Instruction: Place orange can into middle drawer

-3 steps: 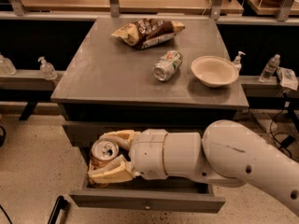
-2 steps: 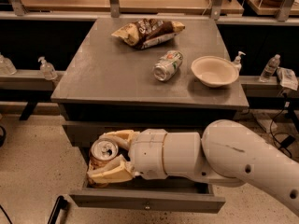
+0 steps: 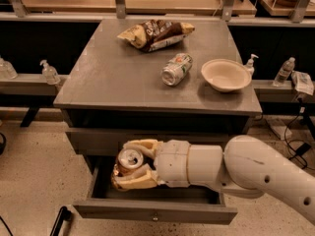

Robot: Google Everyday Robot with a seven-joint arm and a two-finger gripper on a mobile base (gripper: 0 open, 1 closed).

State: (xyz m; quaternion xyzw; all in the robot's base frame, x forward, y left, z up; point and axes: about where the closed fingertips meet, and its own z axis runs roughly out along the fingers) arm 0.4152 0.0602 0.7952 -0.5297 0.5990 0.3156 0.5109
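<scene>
Camera view, one grey cabinet [image 3: 113, 77], top surface bearing three items. White robot arm [image 3: 266, 171], reaching in from the right. Middle drawer [image 3: 197, 214], pulled out, knob facing front. Chip bag [image 3: 155, 33], at rear of top. Pale bowl [image 3: 225, 75], right side. Gripper [image 3: 124, 164], over the drawer's left part, both fingers clamped on the can. Green-and-white can [image 3: 176, 69], lying on its side beside the bowl. Orange can [image 3: 129, 159], held between the fingers above the drawer interior, silver top facing the camera.
</scene>
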